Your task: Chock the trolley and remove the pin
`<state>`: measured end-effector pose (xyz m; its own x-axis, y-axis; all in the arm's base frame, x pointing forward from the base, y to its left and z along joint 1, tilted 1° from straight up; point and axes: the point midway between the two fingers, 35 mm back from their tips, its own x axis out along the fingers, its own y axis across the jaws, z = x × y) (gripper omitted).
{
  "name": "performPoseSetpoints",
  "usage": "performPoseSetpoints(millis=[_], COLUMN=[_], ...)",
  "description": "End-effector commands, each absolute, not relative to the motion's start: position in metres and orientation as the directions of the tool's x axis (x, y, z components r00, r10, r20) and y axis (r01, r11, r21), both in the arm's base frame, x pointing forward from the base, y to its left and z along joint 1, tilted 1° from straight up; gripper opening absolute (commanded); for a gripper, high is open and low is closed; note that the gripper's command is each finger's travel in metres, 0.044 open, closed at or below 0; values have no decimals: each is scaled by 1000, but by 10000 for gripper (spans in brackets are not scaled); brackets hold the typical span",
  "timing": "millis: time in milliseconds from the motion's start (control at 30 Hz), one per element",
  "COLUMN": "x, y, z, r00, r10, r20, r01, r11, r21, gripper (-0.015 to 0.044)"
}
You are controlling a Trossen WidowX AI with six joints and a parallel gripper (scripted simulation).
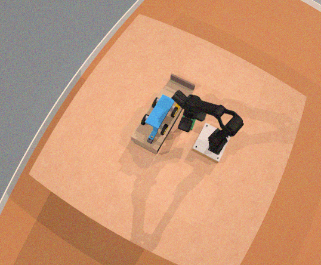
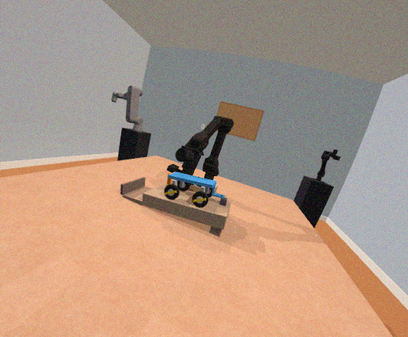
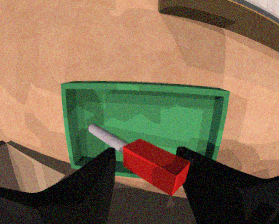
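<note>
1. On the table (image 1: 103, 149), the ramp (image 1: 142, 138) is seen with the blue trolley (image 1: 161, 111) standing on it, all four wheels on the slope and well short of the low wall (image 1: 182, 81) at the downhill end. Whether it has crept at all cannot be judged from these views.
2. Beside the ramp, the arm is bent over toward the green tray (image 3: 219, 123), so that the tray is almost hidden beneath it in the top view and is shown properly only by the wrist camera.
3. The hand (image 3: 148, 156) is held above the tray's near edge with the stop pin's red head between its fingers. It is judged to be too close to the trolley for the finish.
4. The yellow chock (image 1: 177, 107) is glimpsed just downhill of the wheel (image 1: 174, 111) on the arm's side. The chocking step is judged done, though actual contact with the wheel is too small to be made out.
5. The stop pin (image 3: 156, 165) is no longer in the trolley's uphill tongue (image 1: 151, 135), where no red head is seen. Its pale shaft is seen over the tray floor and its red head at the near wall, between the fingers. Whether it is still held or already lies in the tray cannot be told with certainty.
6. Only the withdrawal is judged to be left, along with the pin's drop into the tray if that has not yet been made: the hand is to be opened if the pin is still held, then lifted and carried clear of the trolley, kept open.
</note>
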<state>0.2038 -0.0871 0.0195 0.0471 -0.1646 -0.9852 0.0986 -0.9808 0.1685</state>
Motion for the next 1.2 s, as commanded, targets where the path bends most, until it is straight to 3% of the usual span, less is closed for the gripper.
performPoseSetpoints(millis=[0, 733, 933, 1167], x=[202, 199, 199, 199], y=[-85, -82, -81, -82], z=[17, 12, 12, 20], r00=[43, 43, 44, 43], r10=[-167, -167, -163, -165], r20=[-985, -985, -986, -985], r01=[96, 96, 101, 99], r11=[-981, -981, -981, -981], r21=[171, 170, 167, 168], gripper=[190, 190, 340, 340])
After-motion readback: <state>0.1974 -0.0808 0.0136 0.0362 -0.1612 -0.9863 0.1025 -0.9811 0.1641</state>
